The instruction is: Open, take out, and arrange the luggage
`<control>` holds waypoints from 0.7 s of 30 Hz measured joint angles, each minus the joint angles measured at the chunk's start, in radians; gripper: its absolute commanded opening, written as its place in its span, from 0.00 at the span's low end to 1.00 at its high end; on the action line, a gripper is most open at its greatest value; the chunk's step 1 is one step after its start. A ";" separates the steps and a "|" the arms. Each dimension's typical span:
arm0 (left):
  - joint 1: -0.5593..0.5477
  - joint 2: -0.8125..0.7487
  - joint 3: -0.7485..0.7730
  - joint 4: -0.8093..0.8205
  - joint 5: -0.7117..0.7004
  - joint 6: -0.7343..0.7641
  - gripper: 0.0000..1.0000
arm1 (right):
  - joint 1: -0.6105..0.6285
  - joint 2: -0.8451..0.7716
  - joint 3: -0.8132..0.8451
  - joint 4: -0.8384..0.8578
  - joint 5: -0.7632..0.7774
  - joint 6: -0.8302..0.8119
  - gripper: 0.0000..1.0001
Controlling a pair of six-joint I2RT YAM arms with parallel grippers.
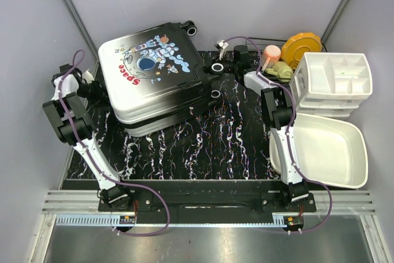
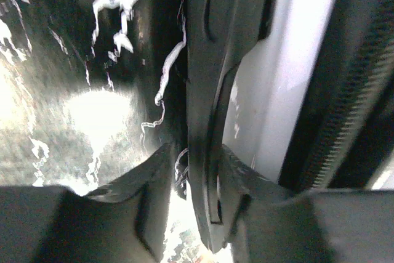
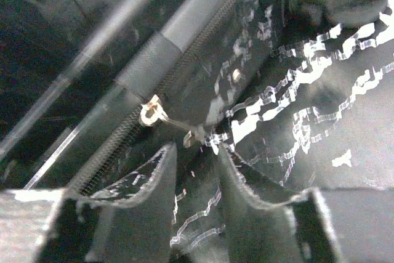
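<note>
Suitcase [image 1: 154,75]: hard shell, smooth and semi-glossy, with a ribbed black zip band and a small shiny metal zip pull [image 3: 151,113]. Worktop [image 1: 203,146]: glossy black with white marble veining, strongly reflective. Basin [image 1: 326,149] and drawer organiser [image 1: 332,81]: smooth white plastic.

Two arms: black joints, white link covers, purple cables looping along each. Left arm [image 1: 74,124], right arm [image 1: 283,127]. Black bases.
</note>
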 measured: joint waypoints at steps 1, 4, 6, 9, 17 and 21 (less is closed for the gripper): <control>-0.002 -0.004 0.000 0.013 -0.013 0.002 0.51 | -0.002 -0.006 -0.001 -0.043 0.017 -0.006 0.57; -0.001 -0.024 0.000 0.098 -0.045 -0.005 0.67 | -0.006 -0.063 -0.056 -0.165 0.062 -0.035 0.60; 0.005 -0.047 0.011 0.117 -0.063 -0.005 0.82 | -0.008 -0.127 -0.107 -0.249 0.087 -0.059 0.64; 0.019 -0.095 0.019 0.118 -0.087 -0.006 0.85 | -0.010 -0.215 -0.153 -0.344 0.124 -0.090 0.65; 0.074 -0.273 0.029 0.083 -0.006 -0.010 0.97 | -0.012 -0.283 -0.141 -0.555 0.183 -0.103 0.65; 0.094 -0.383 0.011 0.056 0.070 0.017 0.94 | -0.012 -0.248 -0.119 -0.644 0.186 -0.069 0.63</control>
